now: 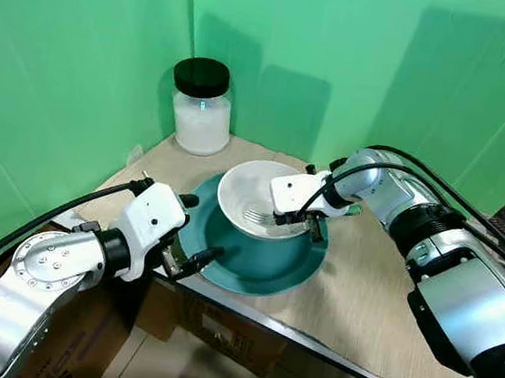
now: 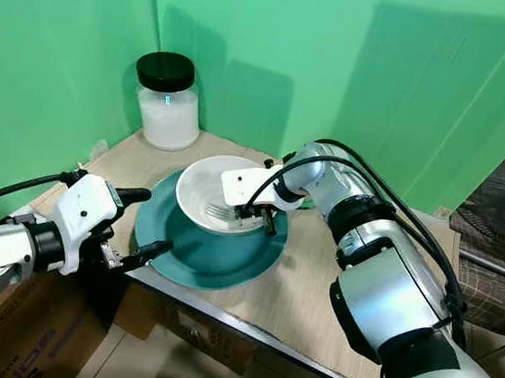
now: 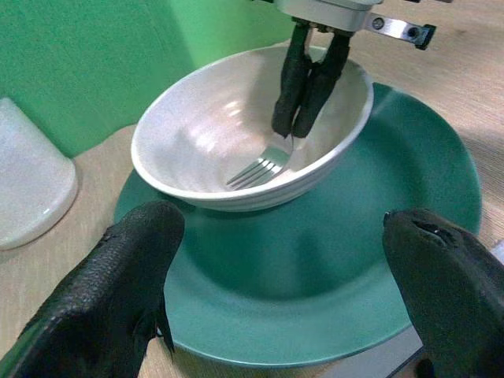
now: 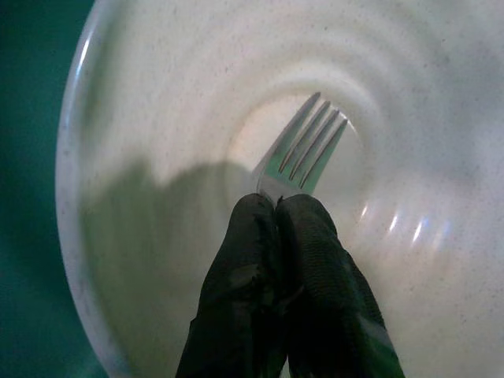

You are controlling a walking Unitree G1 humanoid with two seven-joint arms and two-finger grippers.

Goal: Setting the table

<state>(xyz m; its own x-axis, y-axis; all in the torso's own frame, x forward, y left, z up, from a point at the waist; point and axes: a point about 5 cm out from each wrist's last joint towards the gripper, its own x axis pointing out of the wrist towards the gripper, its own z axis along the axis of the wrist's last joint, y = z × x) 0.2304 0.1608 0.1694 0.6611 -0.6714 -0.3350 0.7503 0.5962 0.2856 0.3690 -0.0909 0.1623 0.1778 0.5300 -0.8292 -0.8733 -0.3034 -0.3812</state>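
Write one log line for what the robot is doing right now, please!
right gripper: shut on fork, tines in white bowl | bowl: on teal plate | left gripper: open, at plate's near edge

A fork (image 3: 264,164) lies in a bowl (image 1: 239,190) on a plate (image 1: 262,261), with a jar (image 1: 201,107) behind them on the table (image 1: 367,302).

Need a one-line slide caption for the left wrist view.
Right gripper lowers a fork into the white bowl on the teal plate.

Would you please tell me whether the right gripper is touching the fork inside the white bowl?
Touching. In the right wrist view the right gripper has its fingers pressed together on the fork, tines projecting into the white bowl; the left wrist view confirms this.
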